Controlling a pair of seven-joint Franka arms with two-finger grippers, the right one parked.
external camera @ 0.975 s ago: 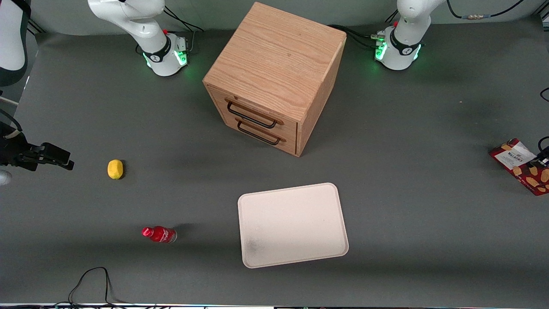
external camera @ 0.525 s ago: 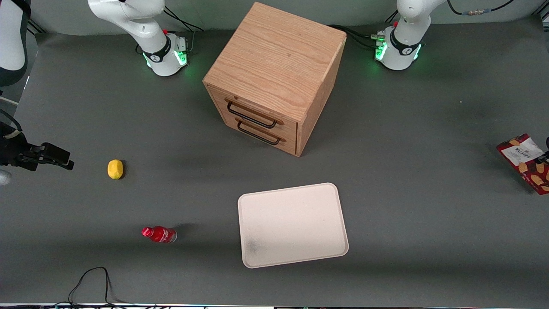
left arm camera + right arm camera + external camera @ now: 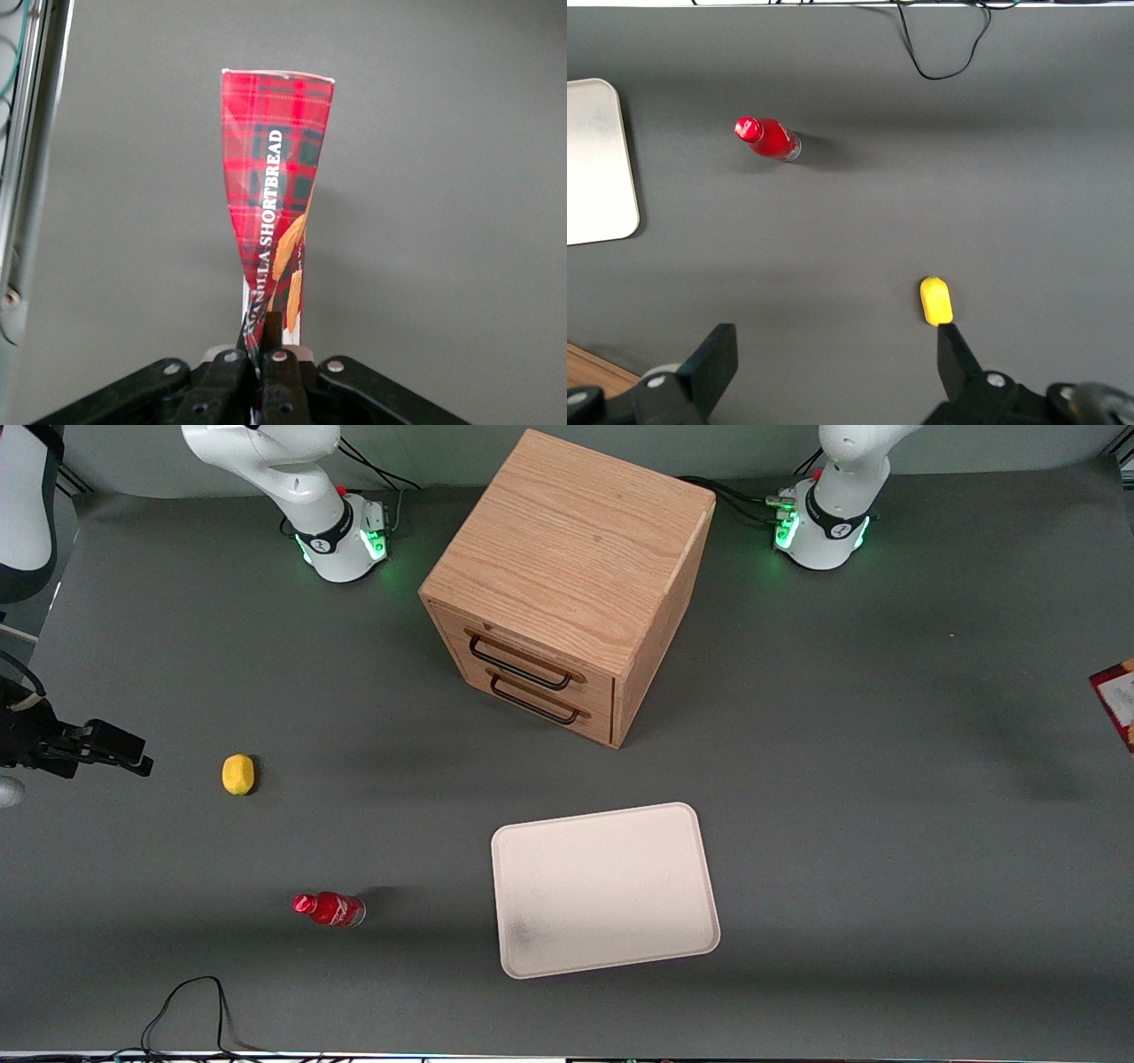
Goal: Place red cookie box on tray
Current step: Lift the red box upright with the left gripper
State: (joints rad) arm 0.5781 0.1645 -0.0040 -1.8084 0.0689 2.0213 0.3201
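Lab: bench-mounted robot arms (image 3: pixel 328 522)

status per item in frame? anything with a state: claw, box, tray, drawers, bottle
claw: shut on cookie box, at the working arm's end of the table
cookie box: gripped by one end, hanging clear of the table
tray: flat on table, nothing on it
drawers: both shut
bottle: on its side, capped
lemon: lying on table
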